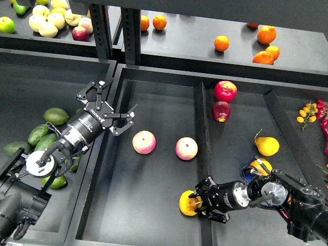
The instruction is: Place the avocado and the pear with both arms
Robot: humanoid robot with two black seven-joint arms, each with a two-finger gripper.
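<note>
Pear (188, 203) sits between fingers of right gripper (197, 204), clamped, low over middle bin (154, 205) floor beside divider. Left gripper (110, 105) spread wide, empty, above bin wall; avocados (48, 134) lie behind and below it, nearer left arm, long axes slanting.

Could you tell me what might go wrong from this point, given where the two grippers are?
1. The right gripper grips the pear right beside the divider between the trays; the fruit could snag on it or slip out.
2. The left gripper hangs open and empty above the tray edge, so the avocado may still need picking.
3. Two pink-yellow apples lie loose in the middle tray; a released pear could knock them rolling.
</note>
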